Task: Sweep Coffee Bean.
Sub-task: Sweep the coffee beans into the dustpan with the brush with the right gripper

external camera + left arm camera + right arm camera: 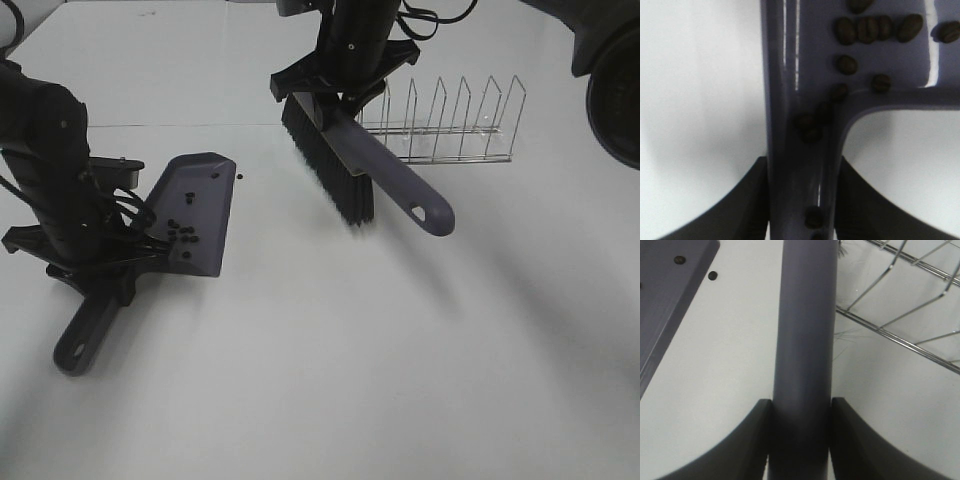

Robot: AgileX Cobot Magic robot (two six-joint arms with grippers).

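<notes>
My left gripper [100,262] is shut on the handle of the grey-purple dustpan [195,205], which rests on the white table at the left. Several coffee beans [182,236] lie in the pan near its handle end, and the left wrist view shows them [867,30] up close with some in the handle channel. One coffee bean [239,177] lies on the table just beyond the pan's lip; it also shows in the right wrist view [712,275]. My right gripper [335,98] is shut on the brush [385,170], held above the table with bristles [325,160] facing the pan.
A wire dish rack [450,125] stands behind the brush at the back right; its wires show in the right wrist view [900,300]. A dark rounded object [610,80] fills the top right corner. The white table [350,350] stretches toward the front.
</notes>
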